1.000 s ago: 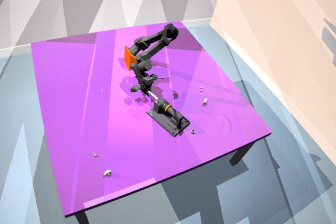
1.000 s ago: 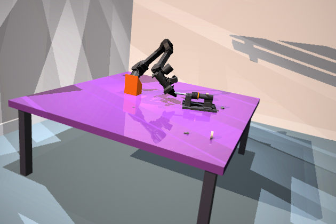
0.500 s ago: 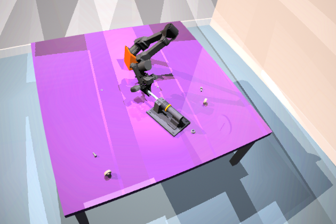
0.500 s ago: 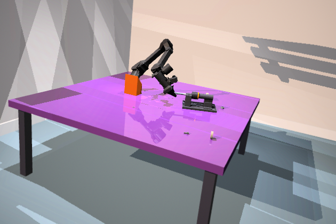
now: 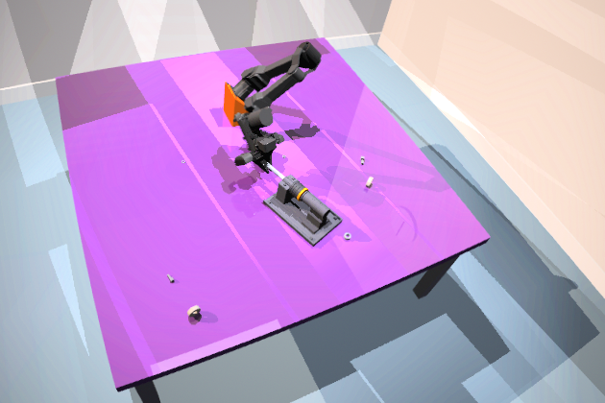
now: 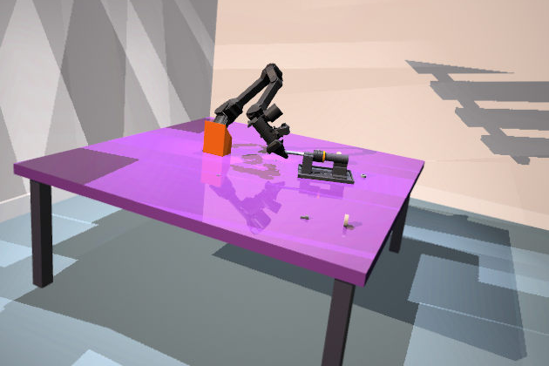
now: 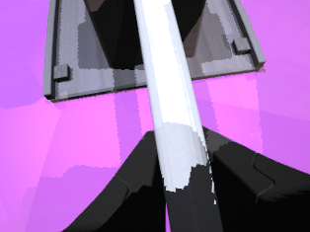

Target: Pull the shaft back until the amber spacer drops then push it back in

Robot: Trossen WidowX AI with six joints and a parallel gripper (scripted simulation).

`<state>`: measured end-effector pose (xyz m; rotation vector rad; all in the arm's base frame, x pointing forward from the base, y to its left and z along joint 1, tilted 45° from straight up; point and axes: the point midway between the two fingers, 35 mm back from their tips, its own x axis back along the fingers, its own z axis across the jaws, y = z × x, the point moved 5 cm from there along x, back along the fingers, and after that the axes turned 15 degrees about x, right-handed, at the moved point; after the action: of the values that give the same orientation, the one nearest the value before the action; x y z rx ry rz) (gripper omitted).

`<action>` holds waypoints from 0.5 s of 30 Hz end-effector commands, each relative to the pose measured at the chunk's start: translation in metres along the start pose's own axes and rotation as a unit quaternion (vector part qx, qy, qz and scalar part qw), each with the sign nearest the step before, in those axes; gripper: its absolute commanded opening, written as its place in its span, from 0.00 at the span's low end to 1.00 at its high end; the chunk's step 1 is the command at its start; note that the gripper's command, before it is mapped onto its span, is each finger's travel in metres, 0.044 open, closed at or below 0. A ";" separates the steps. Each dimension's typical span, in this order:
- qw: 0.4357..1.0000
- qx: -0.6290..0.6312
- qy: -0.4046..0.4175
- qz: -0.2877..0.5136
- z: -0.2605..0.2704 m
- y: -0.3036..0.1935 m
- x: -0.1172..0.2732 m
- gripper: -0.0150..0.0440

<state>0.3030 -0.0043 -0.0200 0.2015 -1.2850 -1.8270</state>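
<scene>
My gripper (image 5: 266, 165) (image 6: 284, 153) (image 7: 173, 137) is shut on the outer end of the pale shaft (image 5: 276, 171) (image 6: 294, 152) (image 7: 165, 57). The shaft runs level from the fingers into the near support (image 5: 283, 192) (image 6: 308, 164). The amber spacer (image 5: 302, 193) (image 6: 324, 156) is still up on the shaft line, against the big dark housing block (image 5: 316, 206) (image 6: 336, 158). Dark spacers (image 5: 294, 186) (image 6: 316, 154) sit between it and the near support; their number is unclear. The shaft's inner end is hidden. No amber spacer shows on the table.
The fixture's base plate (image 5: 313, 239) (image 6: 320, 176) (image 7: 101, 84) lies under the supports. A nut (image 5: 347, 238) (image 6: 362, 175) lies beyond it. Cream rings (image 5: 369, 181) (image 5: 194, 312) (image 6: 346, 220) and screws (image 5: 170, 278) (image 5: 362, 160) (image 6: 304, 217) lie around on the table.
</scene>
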 end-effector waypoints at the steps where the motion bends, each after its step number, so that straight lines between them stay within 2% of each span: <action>1: 1.000 0.002 0.002 -0.001 0.000 0.000 0.001 0.25; 15: 1.000 0.002 0.002 -0.001 0.001 -0.001 0.002 0.25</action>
<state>0.3018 -0.0047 -0.0203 0.2015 -1.2852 -1.8269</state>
